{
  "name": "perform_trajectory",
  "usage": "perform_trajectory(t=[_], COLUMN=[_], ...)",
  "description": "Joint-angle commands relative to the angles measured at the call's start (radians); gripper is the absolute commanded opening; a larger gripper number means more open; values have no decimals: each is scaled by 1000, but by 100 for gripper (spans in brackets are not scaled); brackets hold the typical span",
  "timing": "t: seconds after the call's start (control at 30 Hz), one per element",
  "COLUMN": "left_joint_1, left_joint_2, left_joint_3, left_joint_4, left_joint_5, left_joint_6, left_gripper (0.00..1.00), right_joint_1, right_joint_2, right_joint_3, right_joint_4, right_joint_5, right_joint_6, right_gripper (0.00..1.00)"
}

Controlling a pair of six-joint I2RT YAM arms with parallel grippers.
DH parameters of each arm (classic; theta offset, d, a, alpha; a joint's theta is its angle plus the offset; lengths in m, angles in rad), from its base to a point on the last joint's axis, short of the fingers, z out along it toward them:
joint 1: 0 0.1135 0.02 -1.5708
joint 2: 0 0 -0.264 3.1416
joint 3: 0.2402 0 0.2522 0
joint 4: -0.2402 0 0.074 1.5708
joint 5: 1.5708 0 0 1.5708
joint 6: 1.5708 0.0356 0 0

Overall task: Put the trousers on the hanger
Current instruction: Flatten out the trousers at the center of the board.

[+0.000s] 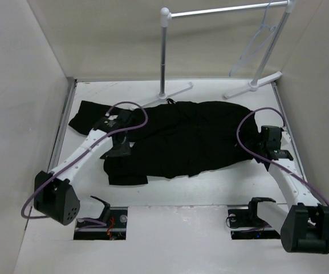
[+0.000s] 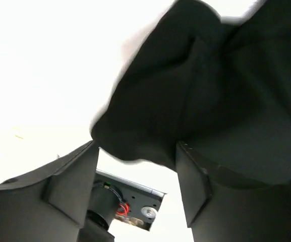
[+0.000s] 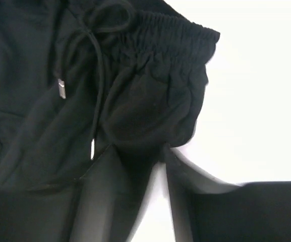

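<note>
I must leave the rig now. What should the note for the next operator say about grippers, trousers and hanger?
Left gripper open, astride a leg fold of the trousers.
Right gripper looks half open at their waistband corner.
Trousers lie on the table; the hanger hangs bare on the rack at the back.
Grasped now: nothing.
Left: grasp and lift trousers, drape them over the hanger.
</note>
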Motion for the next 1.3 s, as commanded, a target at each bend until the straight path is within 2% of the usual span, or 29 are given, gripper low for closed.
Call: perform_trajectory(t=[0.0,0.07,0.2,0.23,0.27,0.33,0.37,0.43,0.5,0.53,0.6,0.67,0.73,0.9,0.93,1.03,1.2,1.27], left_joint_1=[118,160,138,114,86,37,7,-47,-98,-115,-138,-124,-113,-92,-89,-84,-86,-96], left_joint_2=[-163,-226,-337,-361,-390,-459,-484,-494,-460,-443,-397,-353,-308,-213,-205,-190,-179,-219], left_joint_3=[-31,-70,-172,-204,-240,-301,-330,-367,-387,-390,-412,-445,-465,-495,-498,-508,-536,-506], left_joint_4=[36,24,-36,-48,-57,-65,-56,-33,17,47,149,258,344,426,426,409,348,273], left_joint_5=[63,132,241,262,270,278,289,292,295,290,277,266,258,229,220,178,166,158], left_joint_6=[-32,-49,-146,-194,-249,-384,-436,-490,-512,-520,-523,-526,-518,-494,-484,-445,-411,-383], left_gripper=[61,57,46,42,38,25,19,16,17,20,31,45,53,56,53,28,7,4], right_joint_1=[5,20,65,88,114,175,207,264,309,332,376,410,421,367,343,282,258,257], right_joint_2=[-59,-108,-197,-211,-221,-237,-238,-228,-214,-202,-180,-157,-137,-166,-175,-195,-203,-201], right_joint_3=[-11,-20,-10,-1,9,26,33,41,43,43,43,39,44,4,1,-2,1,-7], right_joint_4=[-27,-50,-94,-103,-111,-120,-125,-127,-116,-107,-81,-55,-53,-58,-64,-76,-70,-67], right_joint_5=[14,7,17,18,20,17,20,21,14,9,3,-23,-36,-16,-11,-16,-34,-25], right_joint_6=[-30,-32,-42,-45,-47,-47,-47,-46,-42,-41,-41,-42,-41,-27,-29,-33,-35,-32], right_gripper=[61,68,68,64,55,30,21,13,13,14,17,21,26,58,63,68,68,68])
